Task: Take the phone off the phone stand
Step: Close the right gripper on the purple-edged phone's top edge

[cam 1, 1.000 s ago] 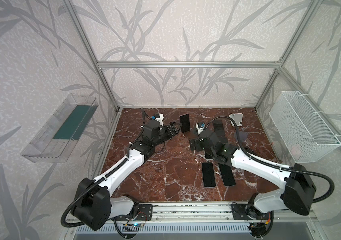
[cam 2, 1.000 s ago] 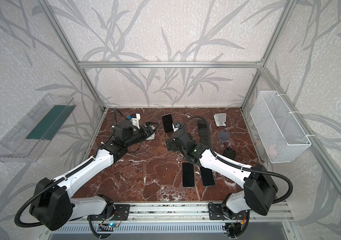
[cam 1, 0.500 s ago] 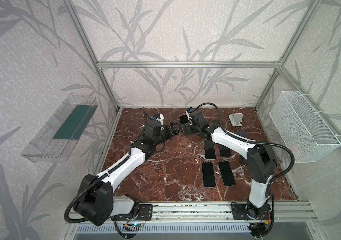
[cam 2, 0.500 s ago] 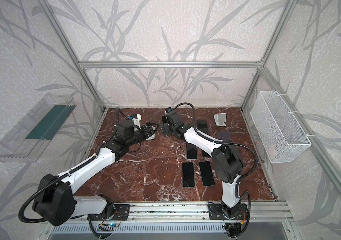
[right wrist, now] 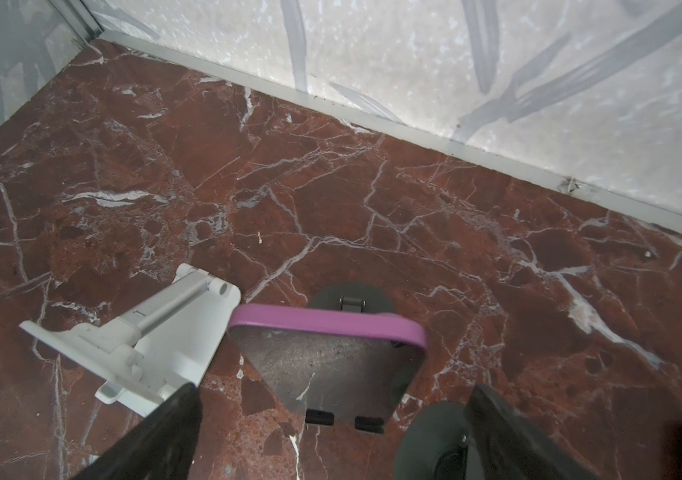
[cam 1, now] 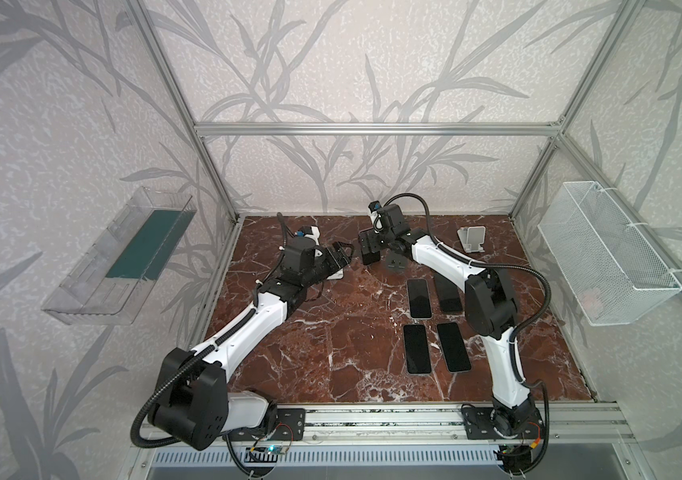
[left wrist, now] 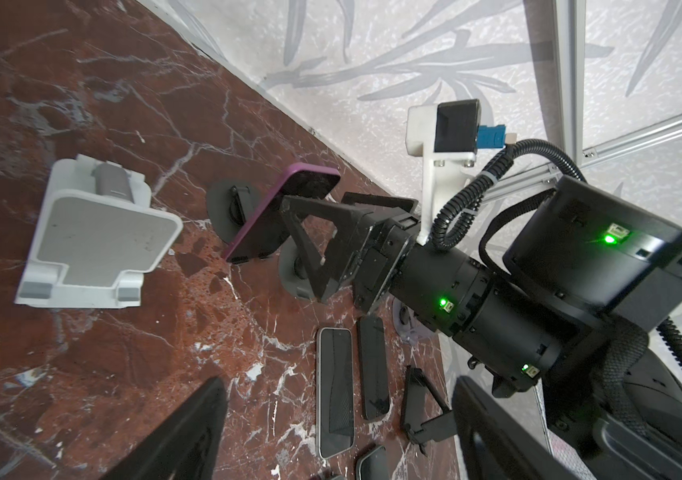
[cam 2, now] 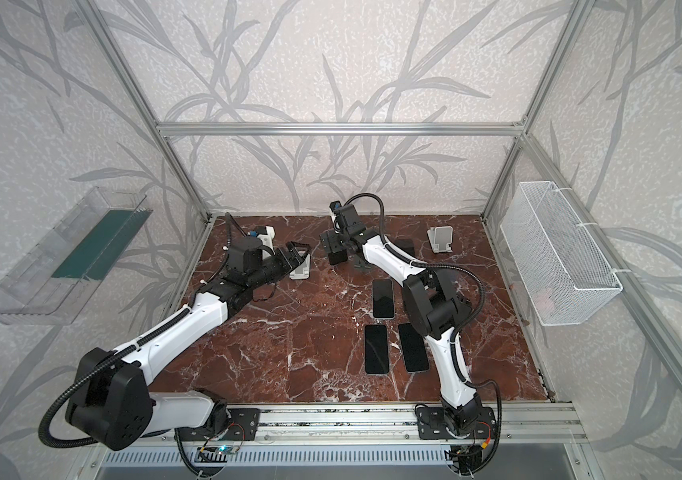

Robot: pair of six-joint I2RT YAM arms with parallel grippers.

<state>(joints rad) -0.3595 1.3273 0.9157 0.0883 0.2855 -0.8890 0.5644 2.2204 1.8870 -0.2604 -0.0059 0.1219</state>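
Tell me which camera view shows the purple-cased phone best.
Right wrist view: the purple-cased phone fills the centre, face unobstructed, leaning on its dark stand. The left wrist view shows it side-on, partly behind the right end effector. In both top views it is a small dark shape.

1. I'm looking at a red marble top (cam 1: 331, 353) with white veins, walled at the back.
2. A white stand (cam 1: 334, 273) sits on it just ahead of my left fingers (cam 1: 341, 254).
3. A dark stand (right wrist: 349, 297) has its round base on the marble, ahead of my right fingers (right wrist: 509, 428) and in line with the gap between them.
4. A second round stand (cam 1: 395, 264) sits just beside one right finger.
5. A grey stand (cam 1: 472, 239) is by the back wall, well apart from both sets of fingers.
6. The back phones (cam 1: 419, 298) and front phones (cam 1: 417, 349) lie flat in pairs, well behind my right fingers.
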